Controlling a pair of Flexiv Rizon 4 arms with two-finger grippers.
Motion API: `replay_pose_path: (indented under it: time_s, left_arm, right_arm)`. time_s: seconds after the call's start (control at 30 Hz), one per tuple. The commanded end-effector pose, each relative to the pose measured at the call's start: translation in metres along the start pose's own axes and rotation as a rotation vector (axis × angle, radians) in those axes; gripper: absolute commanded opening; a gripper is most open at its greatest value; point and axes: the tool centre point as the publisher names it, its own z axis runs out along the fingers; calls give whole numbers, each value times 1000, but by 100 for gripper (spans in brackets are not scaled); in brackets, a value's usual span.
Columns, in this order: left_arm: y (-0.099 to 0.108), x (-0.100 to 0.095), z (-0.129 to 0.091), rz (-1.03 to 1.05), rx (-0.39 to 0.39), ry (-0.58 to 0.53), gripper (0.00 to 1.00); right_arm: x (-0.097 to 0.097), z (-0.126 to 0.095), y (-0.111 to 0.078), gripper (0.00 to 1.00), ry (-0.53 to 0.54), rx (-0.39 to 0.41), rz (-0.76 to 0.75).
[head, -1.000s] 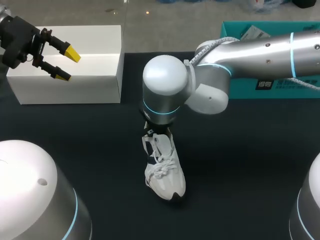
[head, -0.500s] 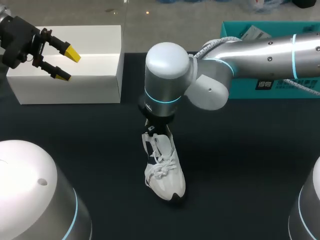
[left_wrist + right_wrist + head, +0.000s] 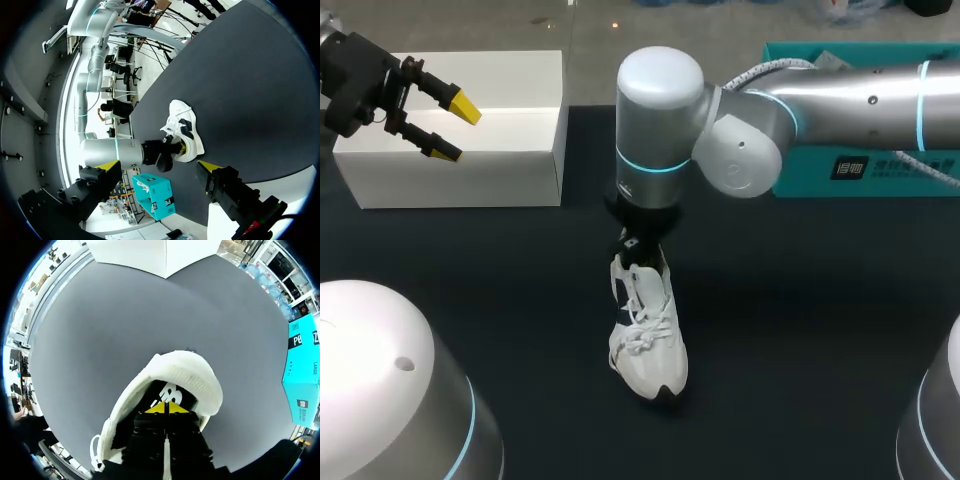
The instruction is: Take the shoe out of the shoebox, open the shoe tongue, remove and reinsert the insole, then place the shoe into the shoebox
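Right gripper (image 3: 167, 408), 2 yellow tips pinched together, sits inside the white shoe (image 3: 648, 350) at its heel opening, apparently to reach the insole

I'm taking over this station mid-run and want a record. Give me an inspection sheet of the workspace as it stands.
Surface: dark table, flat.
Job's things: white shoe mid-table, laces up, toe toward the robot, outside any box; white box at the far left; teal box at the far right, partly behind the right arm.
Clutter: nothing seen.
Grippers: left gripper open, over the white box, holding nothing; right gripper points down into the shoe's opening, yellow tips together; whether they pinch anything cannot be told.
Cables: braided cable runs along the right arm.
Surroundings: grey floor beyond the table; people, desks and chairs in the room.
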Motion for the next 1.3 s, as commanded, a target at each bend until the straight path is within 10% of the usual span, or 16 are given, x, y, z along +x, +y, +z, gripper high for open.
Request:
replay_pose_path:
  time_s: [0.03,1.3]
  left_arm:
    - [0,0,-1,1,2,2,100]
    - [0,0,-1,1,2,2,100]
  right_arm:
    - [1,26,-1,0,56,16,41]
    - [5,25,-3,0,-20,90,458]
